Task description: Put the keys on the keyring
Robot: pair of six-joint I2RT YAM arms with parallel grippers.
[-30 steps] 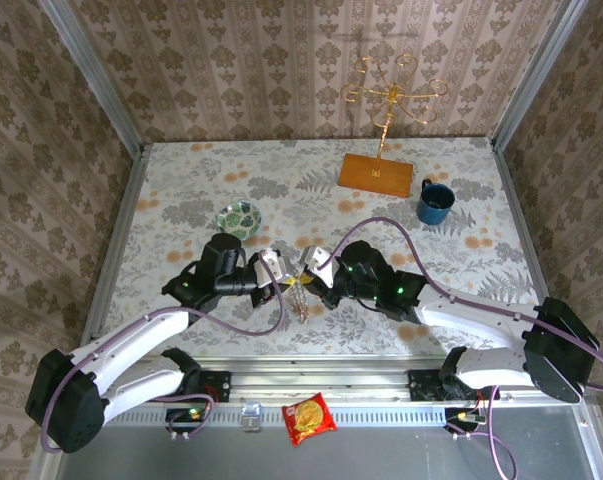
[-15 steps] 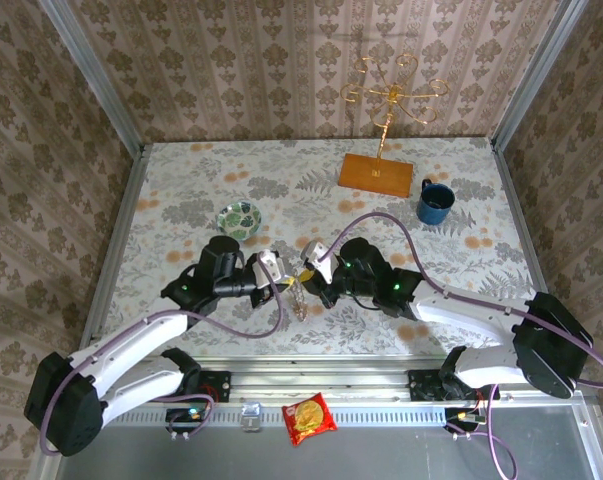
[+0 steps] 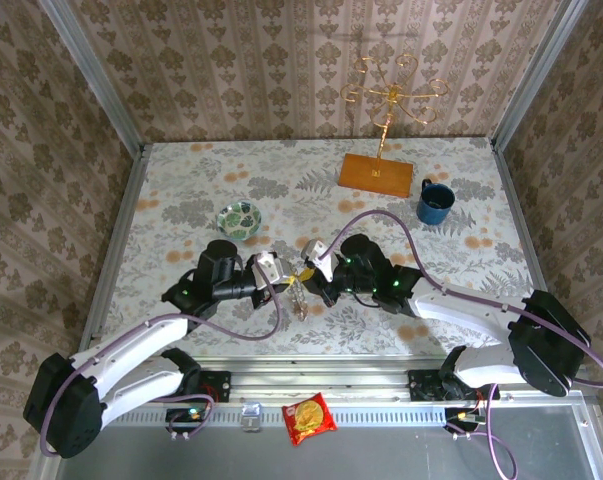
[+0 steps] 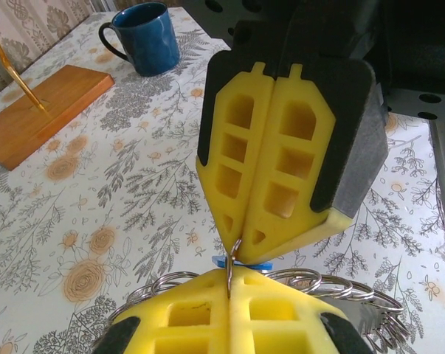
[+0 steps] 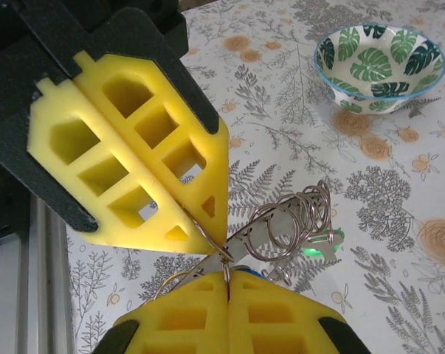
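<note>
A packet (image 3: 309,417) lies on the rail in front of the near edge. Just inside the near edge, at mid-width of the tabletop (image 3: 181,190), the left tool (image 3: 285,284) and right tool (image 3: 305,278) meet tip to tip. Both are closed, each pinching a different thin wire loop of the keyring (image 5: 281,221). Its other rings cluster beside the tips, with the blue key (image 4: 244,262) and green key (image 5: 319,251) among them. Farther back stand a bowl (image 3: 239,216) and a mug (image 3: 434,203). A gold stand (image 3: 381,120) is at the far edge.
</note>
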